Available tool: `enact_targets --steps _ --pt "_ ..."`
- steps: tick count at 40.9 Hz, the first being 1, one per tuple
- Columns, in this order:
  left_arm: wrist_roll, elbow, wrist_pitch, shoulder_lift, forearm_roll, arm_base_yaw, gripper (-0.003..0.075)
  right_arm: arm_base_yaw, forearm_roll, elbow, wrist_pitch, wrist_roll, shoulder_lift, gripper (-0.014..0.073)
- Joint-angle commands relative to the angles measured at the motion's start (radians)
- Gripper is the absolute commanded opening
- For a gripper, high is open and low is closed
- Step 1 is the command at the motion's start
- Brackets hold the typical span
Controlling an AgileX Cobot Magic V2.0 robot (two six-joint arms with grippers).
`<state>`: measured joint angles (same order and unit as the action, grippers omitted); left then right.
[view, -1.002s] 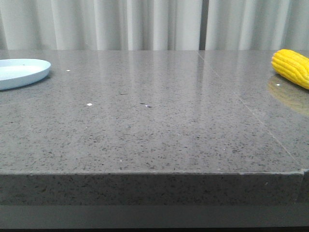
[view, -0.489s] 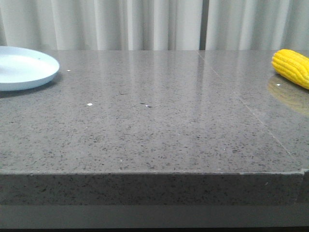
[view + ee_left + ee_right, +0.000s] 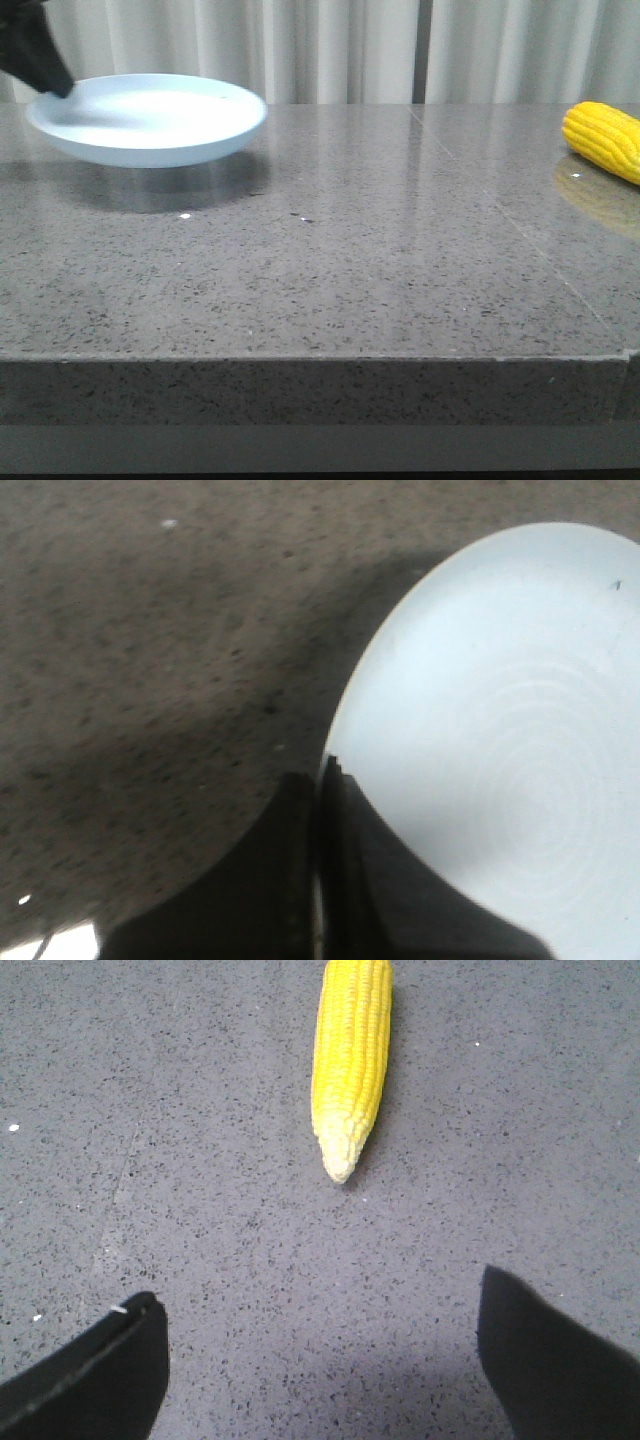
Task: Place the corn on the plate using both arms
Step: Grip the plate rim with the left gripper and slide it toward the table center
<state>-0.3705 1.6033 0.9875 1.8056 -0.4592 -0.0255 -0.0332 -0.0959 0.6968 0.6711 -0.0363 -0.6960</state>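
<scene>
A pale blue-white plate (image 3: 150,118) hangs a little above the grey stone table at the far left, its shadow under it. My left gripper (image 3: 45,75) is shut on the plate's left rim; the wrist view shows the rim (image 3: 335,750) pinched between the two black fingers (image 3: 355,880). The yellow corn (image 3: 603,138) lies on the table at the far right edge. In the right wrist view the corn (image 3: 350,1050) lies ahead with its pale tip toward my right gripper (image 3: 320,1310), which stands open above bare table, apart from the cob.
The grey speckled table (image 3: 330,260) has its front edge (image 3: 320,358) near the camera. White curtains (image 3: 330,50) hang behind the far edge. A seam (image 3: 500,210) runs through the stone on the right.
The plate has been lifted and carried right, from the far left edge toward the table's middle, with the left gripper now in view. The corn has not moved.
</scene>
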Motion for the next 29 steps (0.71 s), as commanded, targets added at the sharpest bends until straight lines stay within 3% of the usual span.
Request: enact_targets --steps 1,11,20,24,29 --pt "-0.002 0.03 -0.073 -0.04 -0.05 -0.068 -0.002 -0.004 0.003 0.025 -0.068 -0.01 -0.004 0.0648" --pt "-0.002 0.03 -0.127 0.019 -0.058 -0.208 -0.002 -0.004 0.003 0.025 -0.068 -0.01 -0.004 0.0648" --pt "-0.002 0.03 -0.136 0.07 -0.078 -0.247 -0.0005 -0.004 0.003 0.025 -0.068 -0.01 -0.004 0.0648" --pt "-0.002 0.03 -0.131 0.072 -0.083 -0.247 0.0135 -0.004 0.003 0.025 -0.068 -0.01 -0.004 0.0648" --pt "-0.002 0.03 -0.131 0.072 -0.083 -0.243 0.0409 -0.004 0.003 0.025 -0.068 -0.01 -0.004 0.0648"
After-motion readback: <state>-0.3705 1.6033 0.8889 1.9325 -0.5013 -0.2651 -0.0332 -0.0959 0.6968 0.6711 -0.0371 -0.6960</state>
